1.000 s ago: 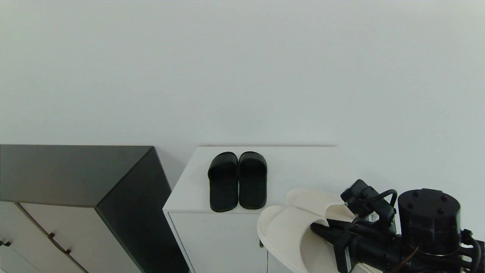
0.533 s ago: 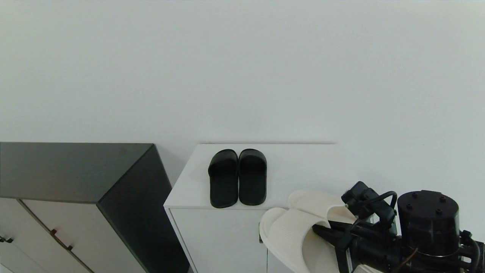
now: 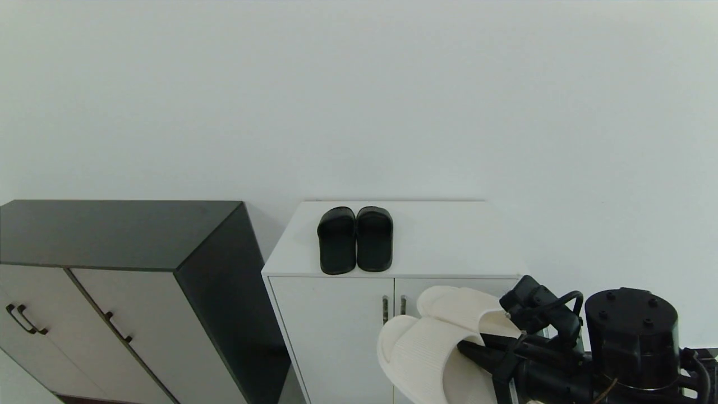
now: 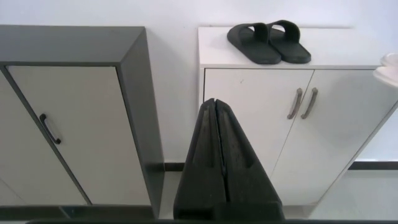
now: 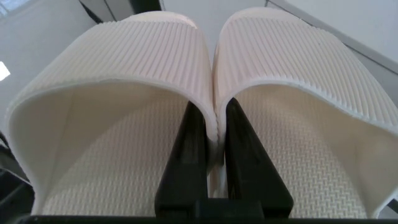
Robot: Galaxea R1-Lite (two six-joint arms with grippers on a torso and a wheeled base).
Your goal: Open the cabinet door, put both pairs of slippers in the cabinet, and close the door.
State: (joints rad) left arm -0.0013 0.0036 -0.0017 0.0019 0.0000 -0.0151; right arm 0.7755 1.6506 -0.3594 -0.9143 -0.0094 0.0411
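A pair of black slippers (image 3: 355, 239) (image 4: 268, 42) stands side by side on top of the white cabinet (image 3: 336, 325) (image 4: 261, 106), whose two doors are shut, with paired handles (image 3: 394, 308) (image 4: 303, 103) at the centre. My right gripper (image 3: 477, 343) (image 5: 211, 134), low and to the right in front of the cabinet, is shut on the inner edges of a pair of white ribbed slippers (image 3: 432, 342) (image 5: 155, 81), holding both together in the air. My left gripper (image 4: 216, 121) is shut with nothing in it, facing the cabinet front from some way off.
A dark cabinet (image 3: 129, 280) (image 4: 74, 106) with pale doors and dark handles stands a little way off the white cabinet's left side. A bare white wall (image 3: 359, 95) runs behind both. A dark skirting strip (image 4: 373, 165) lines the wall at floor level.
The whole head view has shifted: the cabinets appear smaller and higher, and the white cabinet's doors and handles have come into sight. The right gripper still holds the white slippers.
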